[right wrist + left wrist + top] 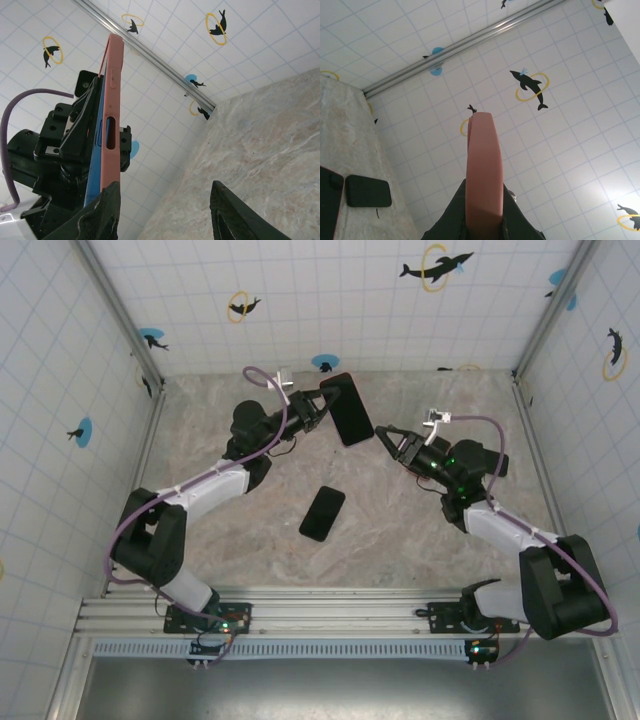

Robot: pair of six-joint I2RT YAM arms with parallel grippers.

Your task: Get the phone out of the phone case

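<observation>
Left gripper (328,406): Pressed together on the phone case (350,408). In the left wrist view the dark fingers (462,220) are seen clamped against both flat faces of the pink shell at its lower end.
Phone case, position: Held clear of the table (420,540), over the far middle of the surface, just beside the back wall. Its dark face with a pink rim is presented to the top camera.
Phone case, attitude: Seen edge-on and standing roughly upright in both wrist views. Two cutouts are noted along the pink side edge in the right wrist view.
Phone: A blue layer (96,150) is observed lying flat against the pink shell. Whether it is the handset seated in the case cannot be told.
Right gripper (384,437): Spread, with nothing between the jaws. Its two fingertips (107,212) are seen well apart at the bottom of its own view, with bare table between them.
Right gripper, relation to case: Positioned just beside the lower right corner of the case and pointed toward it. Contact cannot be confirmed.
Black slab (322,513): A flat, phone-shaped object is recorded lying on the table near its centre, between the two arms and apart from both grippers.
Enclosure: White tiled walls with dolphin stickers (438,267) are noted on three sides.
</observation>
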